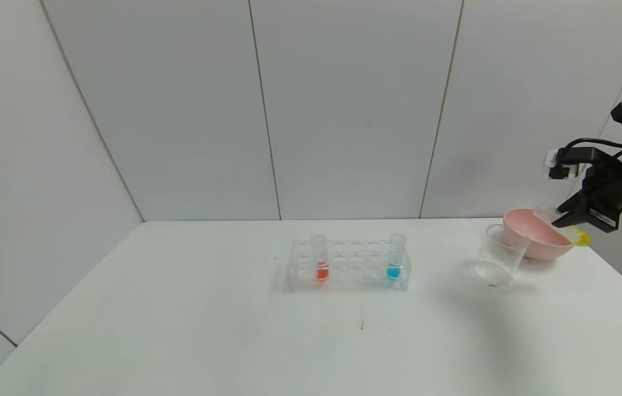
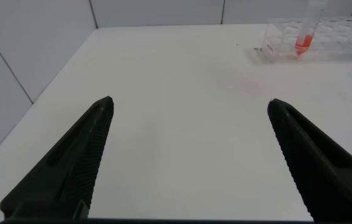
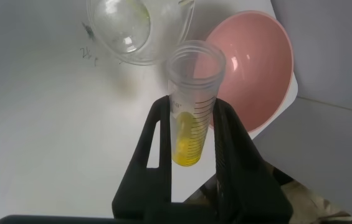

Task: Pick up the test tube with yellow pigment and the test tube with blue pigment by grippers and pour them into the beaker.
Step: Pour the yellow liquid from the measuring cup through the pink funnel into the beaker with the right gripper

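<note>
My right gripper (image 1: 563, 221) is at the table's far right, shut on the test tube with yellow pigment (image 1: 573, 234). The tube is tilted, its open mouth toward the pink bowl and its yellow end lower, out past the bowl. In the right wrist view the tube (image 3: 191, 124) sits clamped between the fingers (image 3: 157, 143), with yellow liquid at its rounded bottom. The beaker (image 1: 500, 256) (image 3: 132, 25) stands just left of the bowl, apart from the tube. The test tube with blue pigment (image 1: 396, 258) stands upright at the rack's right end. My left gripper (image 2: 189, 101) hangs open over bare table.
A clear rack (image 1: 349, 264) (image 2: 325, 37) at the table's middle also holds an orange-red tube (image 1: 320, 258) (image 2: 304, 31) near its left end. A pink bowl (image 1: 536, 236) (image 3: 250, 68) sits behind the beaker, close to the table's right edge. Grey wall panels stand behind the table.
</note>
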Controlling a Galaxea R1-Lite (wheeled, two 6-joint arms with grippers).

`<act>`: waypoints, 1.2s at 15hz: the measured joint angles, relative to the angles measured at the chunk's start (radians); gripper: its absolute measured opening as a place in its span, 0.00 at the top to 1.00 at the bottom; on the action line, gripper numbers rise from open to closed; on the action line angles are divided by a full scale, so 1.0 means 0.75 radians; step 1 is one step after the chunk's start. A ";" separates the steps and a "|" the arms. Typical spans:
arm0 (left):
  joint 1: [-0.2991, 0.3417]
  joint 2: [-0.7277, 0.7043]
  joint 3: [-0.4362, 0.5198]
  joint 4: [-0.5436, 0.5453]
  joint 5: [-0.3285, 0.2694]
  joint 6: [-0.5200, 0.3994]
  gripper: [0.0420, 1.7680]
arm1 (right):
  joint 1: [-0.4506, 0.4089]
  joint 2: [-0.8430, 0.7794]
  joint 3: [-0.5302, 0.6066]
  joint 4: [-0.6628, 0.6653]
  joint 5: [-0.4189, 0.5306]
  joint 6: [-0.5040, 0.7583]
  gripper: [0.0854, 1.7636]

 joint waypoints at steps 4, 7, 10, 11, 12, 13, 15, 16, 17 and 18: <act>0.000 0.000 0.000 0.000 0.001 0.000 0.00 | 0.072 0.006 0.001 0.010 -0.117 -0.014 0.77; 0.000 0.000 0.000 0.000 0.001 0.000 0.00 | 0.118 0.017 0.001 0.004 -0.236 -0.021 0.77; 0.000 0.000 0.000 -0.001 0.001 0.000 0.00 | 0.150 0.031 0.001 -0.001 -0.335 -0.028 0.77; 0.000 0.000 0.000 -0.001 0.001 0.000 0.00 | 0.158 0.037 0.001 -0.002 -0.340 -0.029 0.77; 0.000 0.000 0.000 -0.001 0.001 -0.001 0.00 | 0.164 0.040 0.001 -0.004 -0.342 -0.032 0.77; 0.000 0.000 0.000 -0.001 0.001 0.000 0.00 | 0.168 0.043 0.001 -0.011 -0.345 -0.039 0.77; 0.000 0.000 0.000 -0.001 0.001 0.000 0.00 | 0.177 0.050 0.001 -0.039 -0.407 -0.064 0.77; 0.000 0.000 0.000 0.000 0.001 -0.001 0.00 | 0.182 0.051 0.001 -0.049 -0.440 -0.083 0.77; 0.000 0.000 0.000 -0.001 0.001 0.000 0.00 | 0.188 0.052 0.001 -0.057 -0.462 -0.093 0.77; 0.000 0.000 0.000 -0.001 0.001 0.000 0.00 | 0.196 0.053 0.001 -0.069 -0.479 -0.100 0.77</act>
